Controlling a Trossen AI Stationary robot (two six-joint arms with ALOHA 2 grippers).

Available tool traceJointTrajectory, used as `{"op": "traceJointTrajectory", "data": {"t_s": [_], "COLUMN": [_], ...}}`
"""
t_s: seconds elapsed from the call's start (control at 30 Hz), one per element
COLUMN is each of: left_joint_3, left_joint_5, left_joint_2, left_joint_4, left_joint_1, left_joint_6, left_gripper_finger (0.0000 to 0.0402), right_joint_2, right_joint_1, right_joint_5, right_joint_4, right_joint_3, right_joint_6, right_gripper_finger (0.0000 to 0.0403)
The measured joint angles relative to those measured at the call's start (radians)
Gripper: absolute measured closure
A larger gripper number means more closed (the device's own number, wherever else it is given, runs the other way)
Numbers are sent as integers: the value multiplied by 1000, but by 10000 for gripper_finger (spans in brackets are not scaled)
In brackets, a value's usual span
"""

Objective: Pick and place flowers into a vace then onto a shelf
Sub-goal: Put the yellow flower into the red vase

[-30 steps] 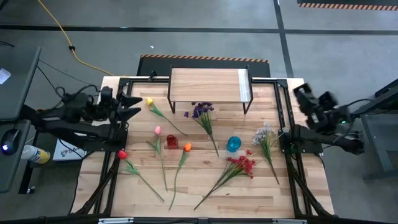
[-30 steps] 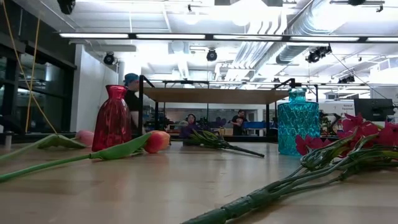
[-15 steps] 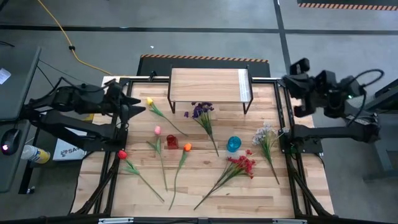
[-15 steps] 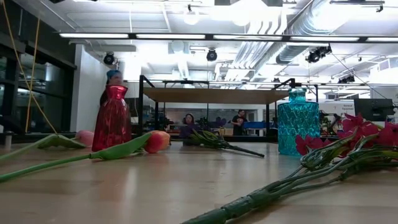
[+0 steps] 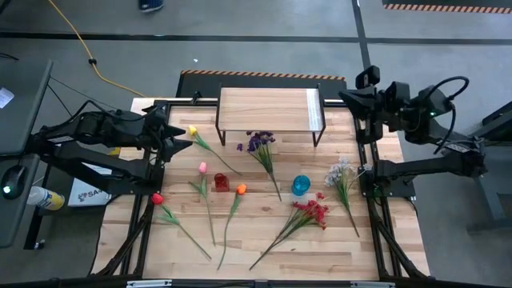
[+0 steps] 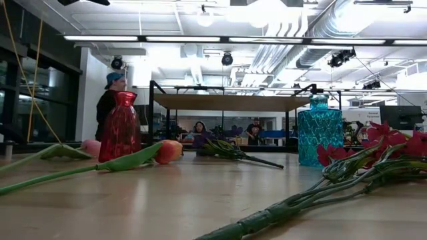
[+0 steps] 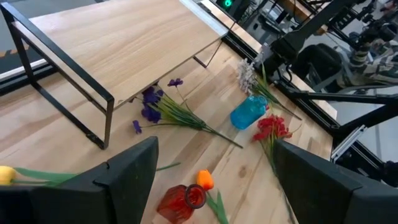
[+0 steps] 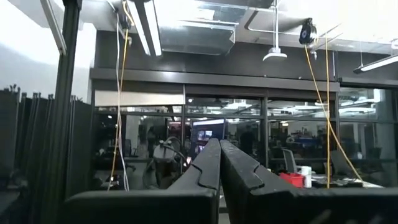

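High view: flowers lie scattered on the counter point(image 5: 264, 240); none is in a vase or on the shelf point(image 5: 268, 110) at the far edge. Left gripper point(image 5: 182, 136), jaws spread and empty, hovers at the left side just beside the yellow tulip point(image 5: 192, 130). Right gripper point(image 5: 346, 98), fingers pressed together, waits raised off the shelf's right end. Red vase point(image 5: 221, 182) and blue vase point(image 5: 300, 186) stand mid-counter. Judgement: descend over the tulip's stem, jaws square across it, and close below the head.
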Motion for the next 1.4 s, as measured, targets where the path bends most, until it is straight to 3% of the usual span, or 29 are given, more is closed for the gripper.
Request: {"op": "traceJointTrajectory", "data": {"t_s": [0.2, 0.37, 0.47, 0.7, 0.8, 1.17, 1.4], "left_joint_3": [0, 0, 0, 0, 0, 0, -9], "left_joint_5": [-34, -136, -139, -105, -104, -113, -121], "left_joint_2": [14, 72, 132, 319, 398, 572, 626], "left_joint_4": [0, -30, -122, -482, -533, -290, -239], "left_joint_1": [0, 0, 0, 0, 0, 3, 80], "left_joint_6": [-23, -165, -309, -821, -952, -984, -1004], "left_gripper_finger": [55, 55, 55, 55, 55, 55, 55], "right_joint_2": [-3, -3, -2, -2, -2, -2, -3], "right_joint_1": [0, 0, 0, 0, 0, 0, 0], "right_joint_5": [0, -7, -8, -9, -9, -19, -27], "right_joint_4": [-3, -2, -6, -6, -6, -7, -20], "right_joint_3": [0, 0, 0, 0, 0, 1, 1], "right_joint_6": [52, 56, 57, 57, 58, 58, 58], "right_gripper_finger": [402, 402, 402, 402, 402, 402, 402]}}
